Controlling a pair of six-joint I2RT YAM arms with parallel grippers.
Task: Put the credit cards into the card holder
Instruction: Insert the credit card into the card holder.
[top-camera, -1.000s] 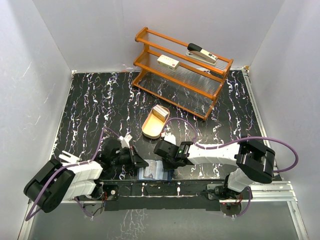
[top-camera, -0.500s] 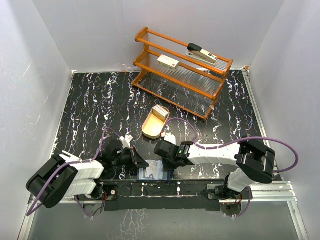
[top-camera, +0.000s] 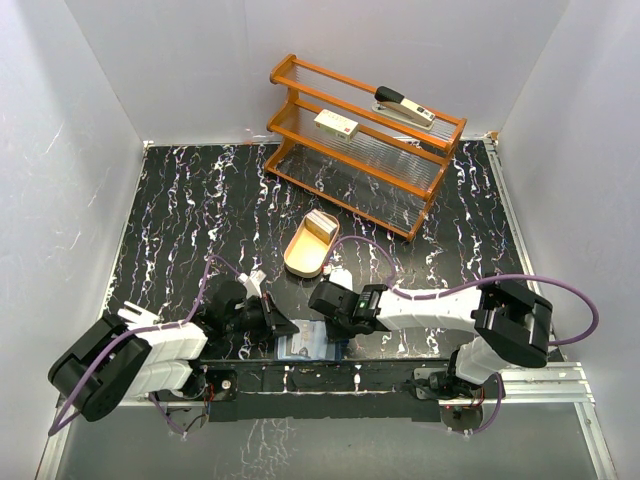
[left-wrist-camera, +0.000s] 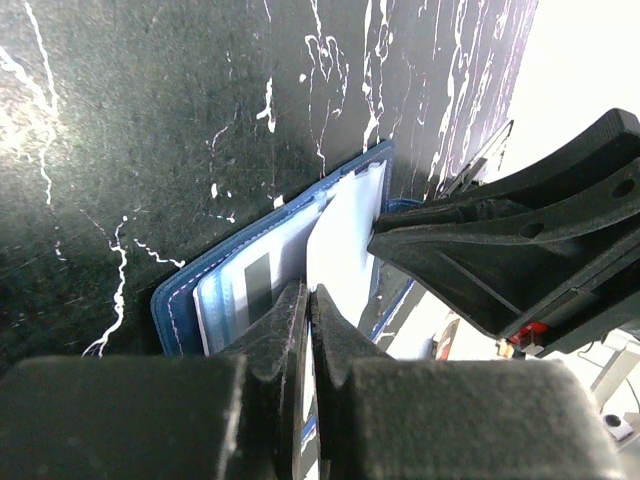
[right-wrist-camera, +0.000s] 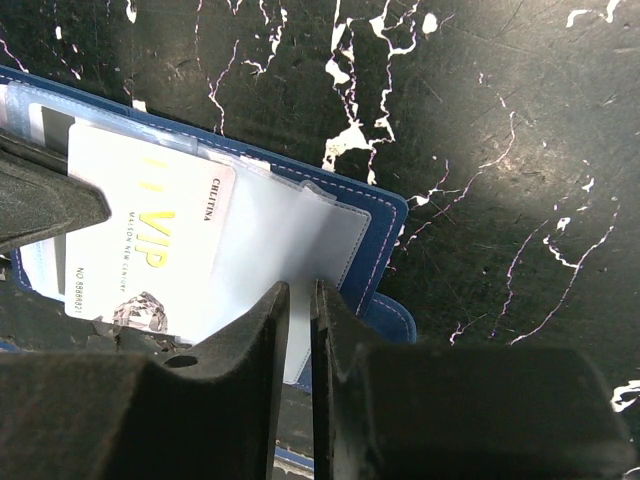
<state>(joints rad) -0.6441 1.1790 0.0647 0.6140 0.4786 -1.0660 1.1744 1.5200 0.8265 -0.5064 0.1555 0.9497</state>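
One whitish plastic card lies ahead of your narrow right claw: slide it squarely into the navy folding wallet.

Lab enclosure, white walls

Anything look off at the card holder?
The VIP card lies across the open card holder, only partly under a clear pocket, most of it showing. What looks like another card beside the tray is part of the right arm.
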